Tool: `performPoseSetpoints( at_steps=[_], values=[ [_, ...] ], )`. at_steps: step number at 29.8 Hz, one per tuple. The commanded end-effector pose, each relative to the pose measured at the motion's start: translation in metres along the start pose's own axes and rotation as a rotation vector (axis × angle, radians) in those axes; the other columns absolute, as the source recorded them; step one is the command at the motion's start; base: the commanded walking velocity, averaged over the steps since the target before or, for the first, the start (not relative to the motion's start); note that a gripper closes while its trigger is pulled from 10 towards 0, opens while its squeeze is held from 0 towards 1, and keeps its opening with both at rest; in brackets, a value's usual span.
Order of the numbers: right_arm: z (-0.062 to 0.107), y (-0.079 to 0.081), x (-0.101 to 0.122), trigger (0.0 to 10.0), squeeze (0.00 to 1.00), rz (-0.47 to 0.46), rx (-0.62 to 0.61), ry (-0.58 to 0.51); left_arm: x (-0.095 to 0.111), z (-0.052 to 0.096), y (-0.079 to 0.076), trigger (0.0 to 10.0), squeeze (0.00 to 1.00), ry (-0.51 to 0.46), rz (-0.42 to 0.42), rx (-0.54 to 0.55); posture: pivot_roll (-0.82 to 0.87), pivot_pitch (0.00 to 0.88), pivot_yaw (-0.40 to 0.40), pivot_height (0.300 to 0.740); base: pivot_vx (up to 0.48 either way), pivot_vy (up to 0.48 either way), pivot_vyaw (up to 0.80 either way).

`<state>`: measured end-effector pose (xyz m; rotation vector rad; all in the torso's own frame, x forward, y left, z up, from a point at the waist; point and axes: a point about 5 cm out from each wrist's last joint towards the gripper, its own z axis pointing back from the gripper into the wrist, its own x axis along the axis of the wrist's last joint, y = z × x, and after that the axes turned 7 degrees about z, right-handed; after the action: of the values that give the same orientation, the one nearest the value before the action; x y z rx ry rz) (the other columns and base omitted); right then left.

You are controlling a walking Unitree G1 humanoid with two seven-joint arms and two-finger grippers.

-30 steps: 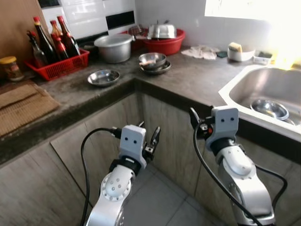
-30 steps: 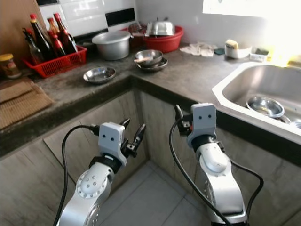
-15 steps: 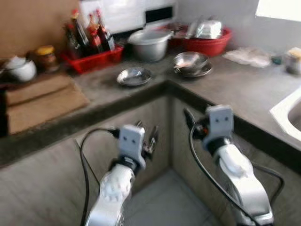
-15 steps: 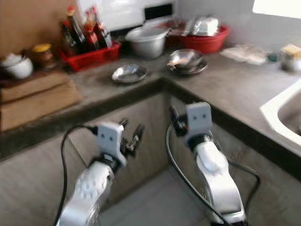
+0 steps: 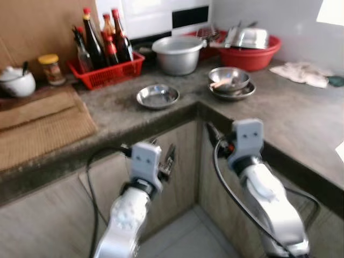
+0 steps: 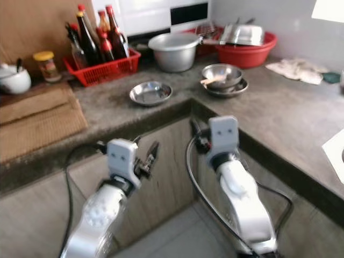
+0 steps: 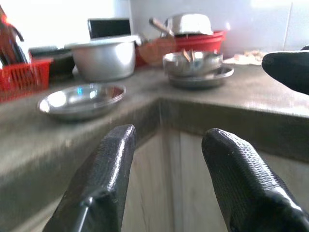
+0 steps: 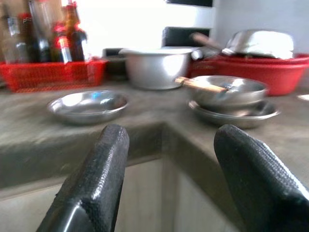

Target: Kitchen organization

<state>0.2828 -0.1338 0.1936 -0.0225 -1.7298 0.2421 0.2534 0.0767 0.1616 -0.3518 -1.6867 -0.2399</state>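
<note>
Facing inside corner of grey stone counter (image 5: pixel 301 115), cabinet fronts below. Left gripper (image 5: pixel 164 161) raised in front of cabinet just above counter height, fingers (image 7: pixel 108 164) spread apart, nothing between them. Right gripper (image 8: pixel 166 164) up at same height beside corner, fingers (image 8: pixel 104 159) wide apart, holding nothing; head views show mostly its wrist housing, one dark finger showing left of it. Both grippers above counter height, touching no item. Small shallow steel dish (image 5: pixel 157 96) alone near counter edge, left of corner. Right of corner: steel bowl (image 5: pixel 229 78) stacked on steel plate (image 5: pixel 232 93), wooden-handled utensil (image 8: pixel 203 85) lying across bowl. Behind them, against tiled wall: large aluminium pot (image 5: pixel 177 54), then red plastic basin (image 5: pixel 250 51) with steel dishes piled inside. Red basket (image 5: pixel 107 69) left of pot, holding several dark sauce bottles (image 5: pixel 91 40) upright with red caps. Left of basket: yellow-lidded jar (image 5: pixel 50 69), then white ceramic pot (image 5: pixel 16 83) with something sticking out of top, cannot tell what. Brown cardboard folded flat on counter, far left. Crumpled white cloth (image 5: pixel 303 72) at back, far right of counter. Black cables loop off both wrists. Pale tile floor (image 5: pixel 183 244) between arms.
</note>
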Motion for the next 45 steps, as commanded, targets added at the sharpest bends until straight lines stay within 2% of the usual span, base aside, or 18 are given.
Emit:
performPoseSetpoints(
  at_steps=[1, 12, 20, 23, 28, 32, 33, 35, 36, 38, 39, 42, 43, 45],
  values=[
    [-0.002, 0.007, 0.007, 10.0, 0.00, -0.012, 0.029, -0.033, 0.003, 0.001, 0.008, 10.0, 0.00, -0.011, -0.024, 0.021, 0.08, 0.020, 0.014, 0.740, 0.334, 0.000, 0.00],
    [-0.003, 0.009, 0.010, 10.0, 0.00, -0.010, 0.049, -0.048, 0.003, 0.001, 0.007, 10.0, 0.00, -0.009, -0.025, 0.015, 0.08, 0.010, 0.013, 0.740, 0.337, 0.000, 0.41],
    [-0.010, 0.001, 0.015, 10.0, 0.00, 0.036, 0.038, -0.067, 0.003, 0.000, 0.006, 10.0, 0.00, -0.012, -0.024, 0.011, 0.08, 0.005, 0.013, 0.740, 0.336, 0.000, 0.00],
    [-0.013, -0.002, 0.015, 10.0, 0.00, 0.058, 0.040, -0.067, 0.003, -0.001, 0.006, 10.0, 0.00, -0.011, -0.025, 0.009, 0.08, 0.005, 0.013, 0.740, 0.334, 0.000, 0.80],
    [-0.017, -0.005, 0.017, 10.0, 0.00, 0.046, 0.028, -0.058, 0.003, 0.000, 0.006, 10.0, 0.00, -0.010, -0.025, 0.010, 0.08, 0.015, 0.019, 0.740, 0.337, 0.000, 0.16],
    [-0.024, -0.010, 0.023, 10.0, 0.00, 0.104, 0.035, -0.068, 0.000, -0.001, 0.005, 10.0, 0.00, 0.010, -0.007, 0.013, 0.08, 0.022, 0.013, 0.740, 0.231, 0.000, 0.00],
    [-0.030, -0.013, 0.023, 10.0, 0.29, 0.100, 0.039, -0.039, 0.000, -0.001, 0.005, 10.0, 0.00, 0.016, -0.006, 0.016, 0.08, 0.022, 0.013, 0.740, 0.000, 0.000, 0.00],
    [-0.031, -0.014, 0.022, 10.0, 0.29, 0.097, 0.042, -0.026, 0.000, -0.001, 0.005, 10.0, 0.00, 0.017, -0.005, 0.017, 0.08, 0.022, 0.013, 0.740, 0.000, 0.000, 0.00],
    [-0.032, -0.015, 0.021, 10.0, 1.00, 0.098, 0.040, -0.017, 0.000, -0.001, 0.005, 10.0, 0.00, 0.017, -0.005, 0.018, 0.08, 0.024, 0.012, 0.740, 0.000, 0.000, 0.00],
    [-0.034, -0.017, 0.020, 10.0, 1.00, 0.100, 0.043, 0.003, -0.001, -0.001, 0.005, 10.0, 0.00, 0.018, -0.004, 0.016, 0.09, 0.025, 0.011, 0.740, 0.000, 0.000, 0.00],
    [-0.038, -0.020, 0.015, 10.0, 1.00, 0.096, 0.042, 0.054, -0.001, 0.000, 0.004, 10.0, 0.00, 0.022, 0.001, 0.011, 0.09, 0.027, 0.010, 0.740, 0.000, 0.000, 0.00],
    [-0.042, -0.025, 0.009, 10.0, 1.00, 0.090, 0.015, 0.113, -0.001, 0.001, 0.000, 10.0, 0.00, 0.023, 0.030, -0.016, 0.09, 0.027, 0.009, 0.740, 0.000, 0.000, 0.00],
    [-0.043, -0.028, 0.007, 10.0, 0.00, 0.093, -0.002, 0.141, -0.002, 0.001, -0.001, 10.0, 0.00, 0.026, 0.033, -0.030, 0.09, 0.029, 0.011, 0.740, 0.000, 0.000, 0.00],
    [-0.045, -0.032, 0.003, 10.0, 0.00, 0.093, -0.027, 0.192, -0.002, 0.003, -0.005, 10.0, 0.00, 0.032, 0.040, -0.052, 0.09, 0.031, 0.010, 0.740, 0.000, 0.000, 0.00]
  ],
)
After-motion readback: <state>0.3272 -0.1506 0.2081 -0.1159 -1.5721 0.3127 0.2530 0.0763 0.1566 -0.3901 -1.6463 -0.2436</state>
